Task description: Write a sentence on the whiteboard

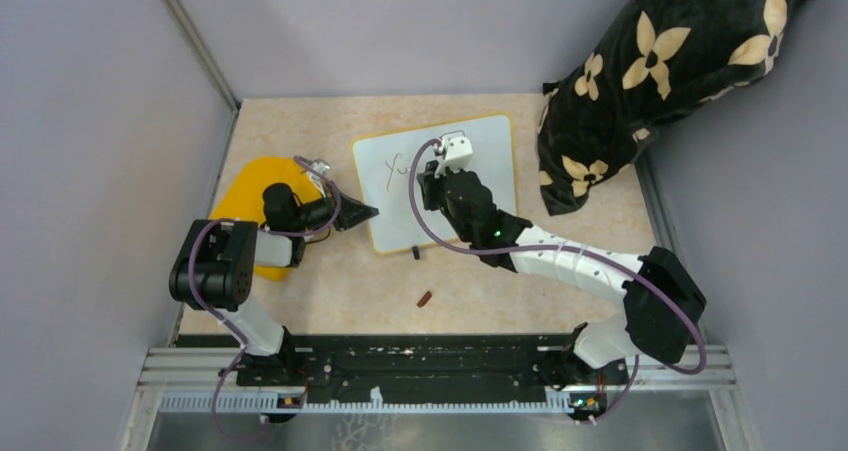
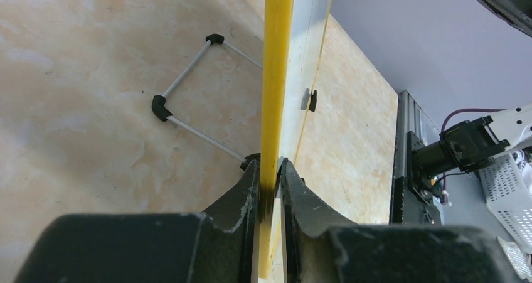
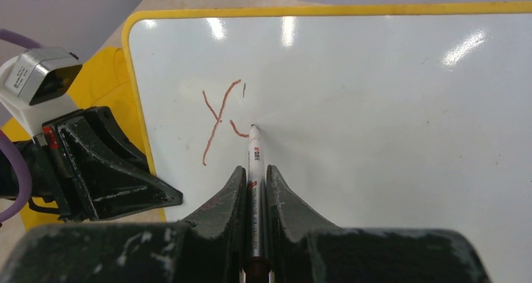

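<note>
The whiteboard (image 1: 485,161) stands steeply tilted on the table with its yellow rim (image 2: 276,76) pinched at the left edge by my left gripper (image 1: 365,213) (image 2: 270,170), which is shut on it. My right gripper (image 1: 430,181) (image 3: 254,170) hovers in front of the board, shut on a thin marker (image 3: 255,154) whose tip touches the white surface (image 3: 376,107). The sentence (image 3: 216,123) (image 1: 395,171) consists of a reddish "Y" and a short curved stroke that ends at the marker's tip. The left fingers (image 3: 106,176) show at the board's left edge in the right wrist view.
A yellow cloth (image 1: 250,186) lies left of the board, under the left arm. A black flowered cushion (image 1: 660,71) fills the back right corner. A small reddish cap (image 1: 425,298) lies near the front. A wire stand (image 2: 188,95) shows under the board. Grey walls surround the table.
</note>
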Robot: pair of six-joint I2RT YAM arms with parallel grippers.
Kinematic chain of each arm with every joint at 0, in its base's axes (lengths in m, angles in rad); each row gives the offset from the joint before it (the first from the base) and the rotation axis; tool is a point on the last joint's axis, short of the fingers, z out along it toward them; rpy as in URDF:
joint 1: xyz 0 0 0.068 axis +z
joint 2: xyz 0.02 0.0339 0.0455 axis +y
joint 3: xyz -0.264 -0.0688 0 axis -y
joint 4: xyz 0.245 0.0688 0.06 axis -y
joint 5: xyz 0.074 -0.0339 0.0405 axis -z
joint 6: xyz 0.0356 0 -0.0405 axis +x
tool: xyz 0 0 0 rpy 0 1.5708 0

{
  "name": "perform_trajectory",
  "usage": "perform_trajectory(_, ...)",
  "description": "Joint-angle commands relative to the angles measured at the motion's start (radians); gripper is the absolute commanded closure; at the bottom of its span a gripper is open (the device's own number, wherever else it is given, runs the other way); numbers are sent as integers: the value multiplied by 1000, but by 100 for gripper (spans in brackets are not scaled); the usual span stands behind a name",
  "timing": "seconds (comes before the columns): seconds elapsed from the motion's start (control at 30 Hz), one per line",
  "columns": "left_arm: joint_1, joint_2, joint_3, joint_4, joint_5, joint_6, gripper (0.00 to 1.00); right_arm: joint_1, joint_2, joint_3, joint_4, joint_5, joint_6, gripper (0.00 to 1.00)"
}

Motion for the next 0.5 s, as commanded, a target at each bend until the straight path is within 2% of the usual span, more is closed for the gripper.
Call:
perform_trajectory(0.0, -10, -4, 6, -54, -14, 43, 100, -16, 15, 59, 33, 17, -16, 100)
perform_trajectory(0.47, -13, -6, 8, -60, -17, 48, 100, -16, 31, 66, 48, -41, -7, 100)
